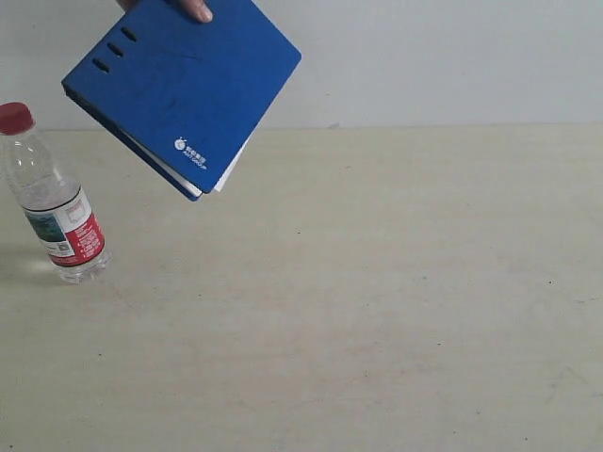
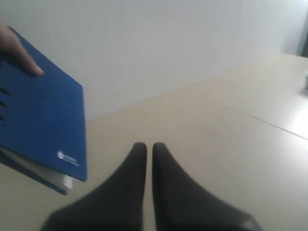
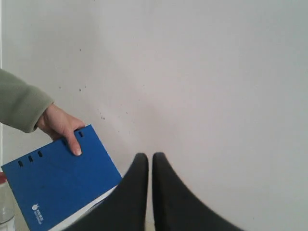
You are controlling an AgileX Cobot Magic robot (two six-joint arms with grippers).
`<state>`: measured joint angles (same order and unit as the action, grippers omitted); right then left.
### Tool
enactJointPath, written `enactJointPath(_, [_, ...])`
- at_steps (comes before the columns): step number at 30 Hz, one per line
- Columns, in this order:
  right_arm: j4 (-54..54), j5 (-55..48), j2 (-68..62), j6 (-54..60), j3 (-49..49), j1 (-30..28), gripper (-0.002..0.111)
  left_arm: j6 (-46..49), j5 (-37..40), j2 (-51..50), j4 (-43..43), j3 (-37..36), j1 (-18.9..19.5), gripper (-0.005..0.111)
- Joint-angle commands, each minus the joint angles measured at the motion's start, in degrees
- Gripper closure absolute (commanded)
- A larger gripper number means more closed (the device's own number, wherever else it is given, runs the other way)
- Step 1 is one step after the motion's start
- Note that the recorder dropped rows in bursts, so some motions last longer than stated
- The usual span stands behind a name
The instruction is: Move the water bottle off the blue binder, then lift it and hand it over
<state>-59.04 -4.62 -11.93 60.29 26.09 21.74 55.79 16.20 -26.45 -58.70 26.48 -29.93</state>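
A person's hand (image 1: pixel 193 9) holds the blue binder (image 1: pixel 184 89) tilted in the air above the table's far left; white pages show at its lower edge. The same blue binder (image 2: pixel 41 125) appears in the left wrist view, and the blue binder (image 3: pixel 60 187) also in the right wrist view. The water bottle (image 1: pixel 52 198), red-capped, stands upright on the table at the far left, below the binder and apart from it. My left gripper (image 2: pixel 145 146) is shut with nothing in it. My right gripper (image 3: pixel 145 156) is shut and empty too. Neither gripper shows in the exterior view.
The pale wooden table (image 1: pixel 377 301) stretches to the right of the bottle. A white wall (image 1: pixel 424 56) backs it. The person's green sleeve (image 3: pixel 19 101) and hand (image 3: pixel 60 126) reach in from the left of the right wrist view.
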Motion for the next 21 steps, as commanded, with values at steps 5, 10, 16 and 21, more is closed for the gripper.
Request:
enactJointPath(5, [-0.58, 4.62, 11.93, -3.21, -8.04, 0.12, 0.108, 0.33, -9.19, 12.68, -2.33, -5.84, 0.06, 0.102])
enactJointPath(10, [-0.72, 6.34, 11.93, -5.78, -8.73, 0.12, 0.108, 0.33, -4.39, 17.01, -2.33, -5.84, 0.06, 0.102])
enactJointPath(16, [-0.72, 6.46, 11.93, -6.3, -8.73, 0.12, 0.108, 0.33, 4.2, 18.65, -2.33, -5.84, 0.06, 0.102])
enactJointPath(21, [-0.72, 6.46, 11.93, -6.3, -8.73, 0.12, 0.108, 0.33, 4.32, 18.65, -2.33, -5.84, 0.06, 0.102])
